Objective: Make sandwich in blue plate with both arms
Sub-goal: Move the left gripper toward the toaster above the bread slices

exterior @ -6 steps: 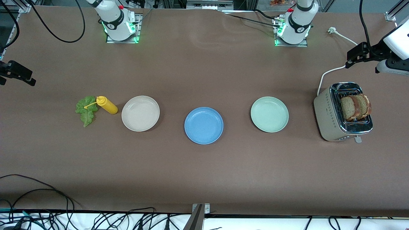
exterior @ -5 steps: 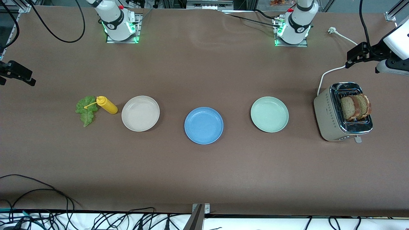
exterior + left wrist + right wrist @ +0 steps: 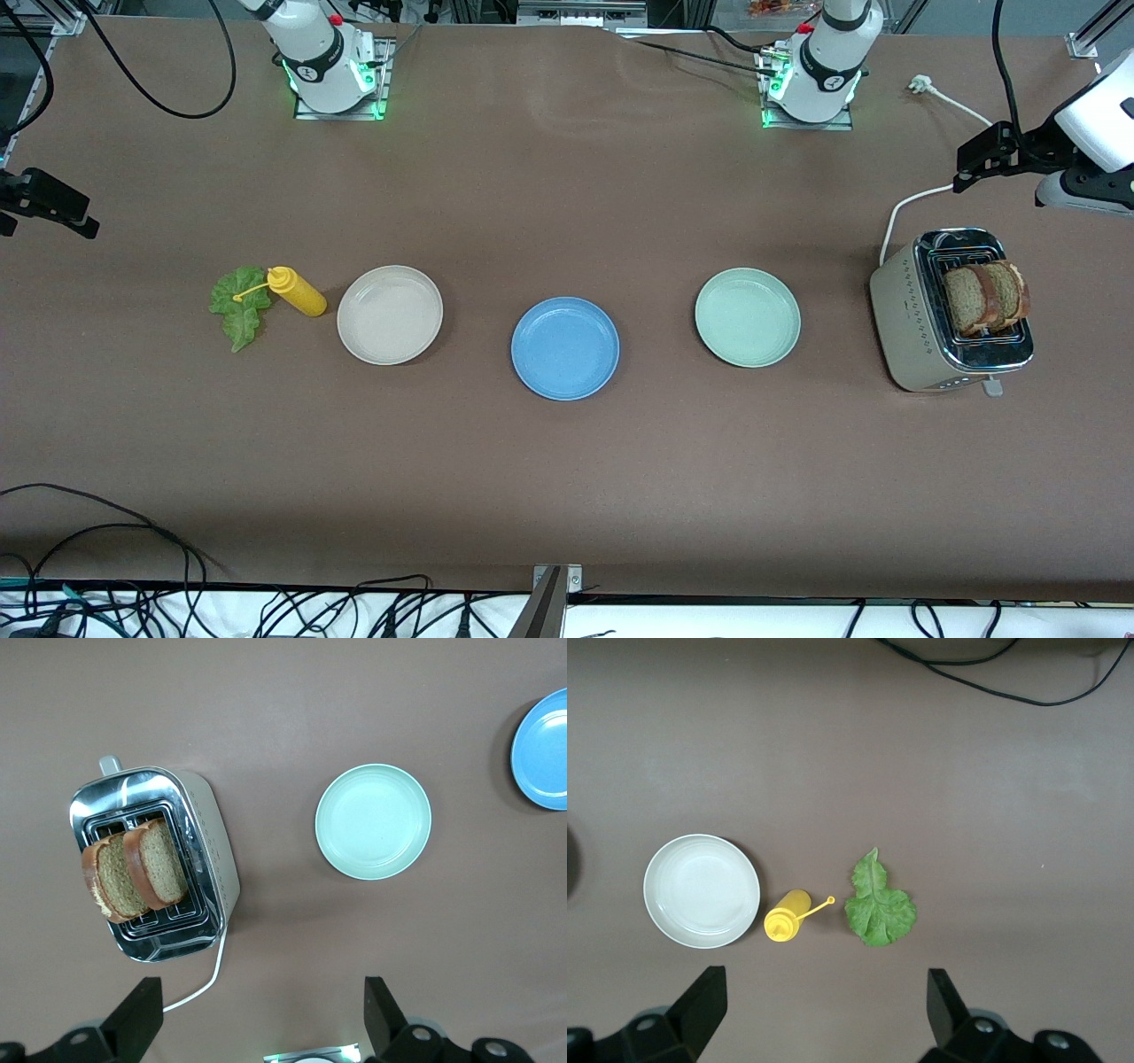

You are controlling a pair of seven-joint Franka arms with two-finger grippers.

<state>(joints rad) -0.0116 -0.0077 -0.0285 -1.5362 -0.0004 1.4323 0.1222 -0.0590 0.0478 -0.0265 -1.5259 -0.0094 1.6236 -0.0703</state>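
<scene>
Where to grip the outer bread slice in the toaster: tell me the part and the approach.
Probably grip the top crust of the outer bread slice, coming straight down from above. It stands on edge in the toaster slot, so only its upper half is exposed. The open left gripper hangs over the table beside it.

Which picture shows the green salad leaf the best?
The right wrist view. It looks straight down on the lettuce leaf, so its ruffled edge and middle rib show, with the yellow bottle beside it. The front view shows the leaf smaller. The left wrist view does not show it.
</scene>
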